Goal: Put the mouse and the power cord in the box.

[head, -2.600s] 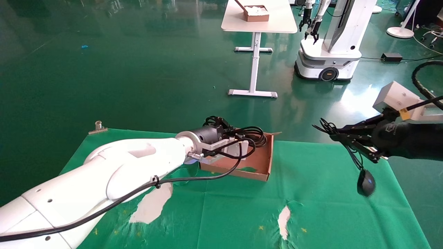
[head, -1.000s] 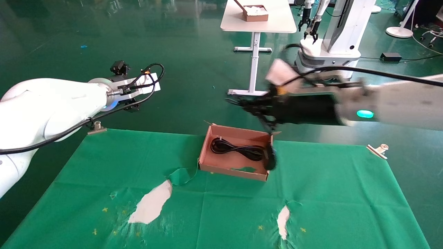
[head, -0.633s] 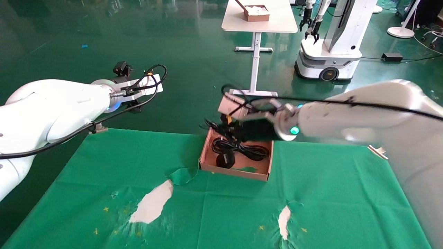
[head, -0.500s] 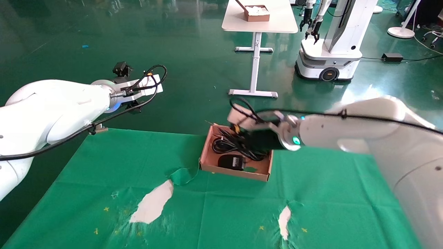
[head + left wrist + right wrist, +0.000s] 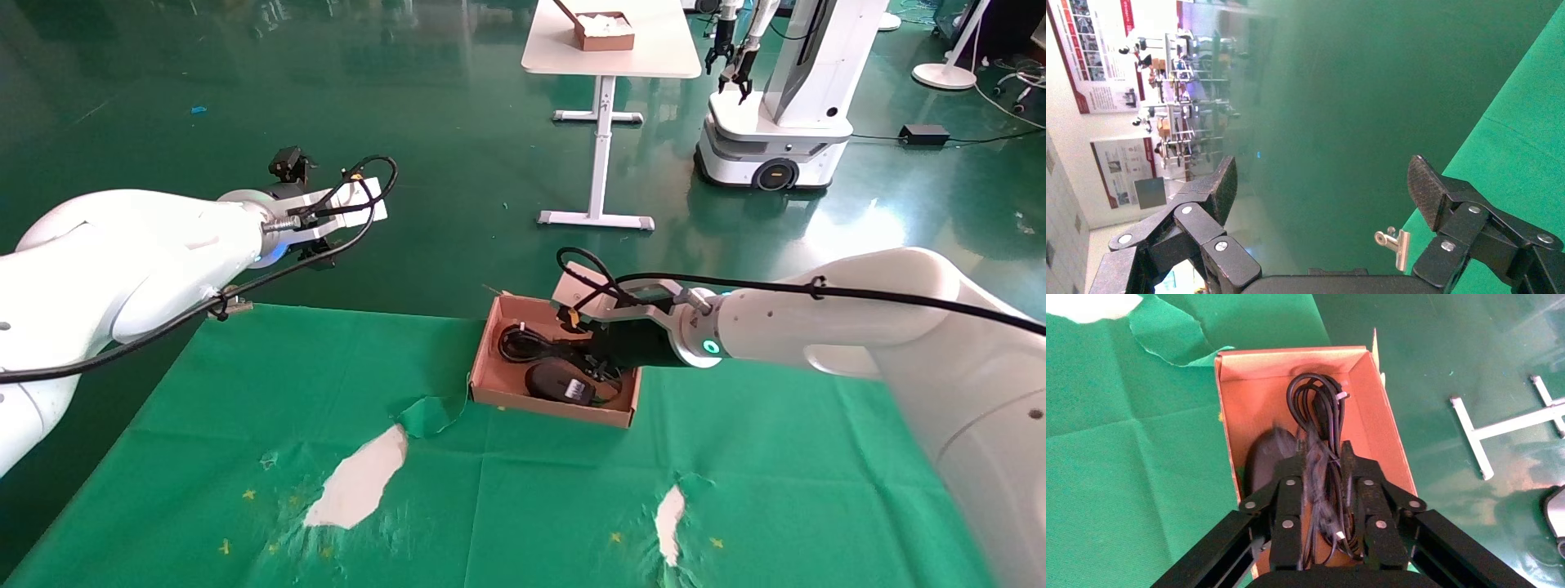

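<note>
The left tool [image 5: 1321, 190] hangs spread and empty beyond the worktop's [image 5: 245, 392] far left edge. In the box [image 5: 486, 359] near the far edge lie the power cord [image 5: 519, 343] and, nearer, the mouse [image 5: 556, 382]. The right tool [image 5: 1324, 478] sits low in the box, narrowly parted around the mouse's thin cable.

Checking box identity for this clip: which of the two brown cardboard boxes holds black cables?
The shallow reddish-brown cardboard box on the green cloth, under the right gripper; it holds the black power cord and the mouse. The distant one holds white contents.
</note>
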`<move>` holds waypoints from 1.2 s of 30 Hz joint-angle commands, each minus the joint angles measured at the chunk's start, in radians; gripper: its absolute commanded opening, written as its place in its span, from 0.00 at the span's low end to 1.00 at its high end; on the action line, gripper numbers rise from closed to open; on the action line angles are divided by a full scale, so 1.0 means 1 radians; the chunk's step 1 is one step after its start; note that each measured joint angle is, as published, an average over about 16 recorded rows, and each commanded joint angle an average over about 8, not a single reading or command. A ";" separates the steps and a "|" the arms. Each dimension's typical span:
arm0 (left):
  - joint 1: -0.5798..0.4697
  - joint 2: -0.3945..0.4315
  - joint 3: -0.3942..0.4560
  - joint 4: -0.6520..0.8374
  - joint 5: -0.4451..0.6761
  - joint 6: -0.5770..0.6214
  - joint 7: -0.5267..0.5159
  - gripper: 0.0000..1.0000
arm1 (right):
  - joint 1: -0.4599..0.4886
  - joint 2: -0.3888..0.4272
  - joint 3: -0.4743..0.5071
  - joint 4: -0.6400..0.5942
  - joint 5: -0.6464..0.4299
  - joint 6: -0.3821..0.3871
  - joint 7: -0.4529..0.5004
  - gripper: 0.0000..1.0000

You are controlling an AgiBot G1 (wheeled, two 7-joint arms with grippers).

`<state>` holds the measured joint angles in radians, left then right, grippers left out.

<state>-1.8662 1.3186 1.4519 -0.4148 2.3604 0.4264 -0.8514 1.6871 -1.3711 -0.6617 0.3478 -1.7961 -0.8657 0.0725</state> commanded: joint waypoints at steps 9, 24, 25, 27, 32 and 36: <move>0.001 -0.002 0.000 -0.002 -0.003 0.000 0.002 1.00 | -0.022 0.032 0.020 0.048 0.040 -0.032 0.006 1.00; 0.000 -0.005 0.001 -0.009 0.000 0.002 -0.003 1.00 | -0.171 0.215 0.111 0.272 0.299 -0.183 0.034 1.00; 0.000 -0.005 0.001 -0.010 0.000 0.002 -0.004 1.00 | -0.181 0.228 0.117 0.287 0.316 -0.193 0.035 1.00; 0.000 -0.005 0.001 -0.010 0.001 0.003 -0.005 1.00 | -0.201 0.253 0.130 0.318 0.351 -0.213 0.039 1.00; 0.001 -0.006 0.001 -0.011 0.002 0.003 -0.006 1.00 | -0.253 0.317 0.161 0.395 0.441 -0.266 0.049 1.00; 0.017 -0.020 -0.023 -0.030 -0.032 0.025 0.007 1.00 | -0.294 0.367 0.186 0.457 0.512 -0.307 0.056 1.00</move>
<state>-1.8355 1.2863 1.4088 -0.4590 2.3009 0.4695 -0.8329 1.3932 -1.0040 -0.4753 0.8048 -1.2839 -1.1730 0.1288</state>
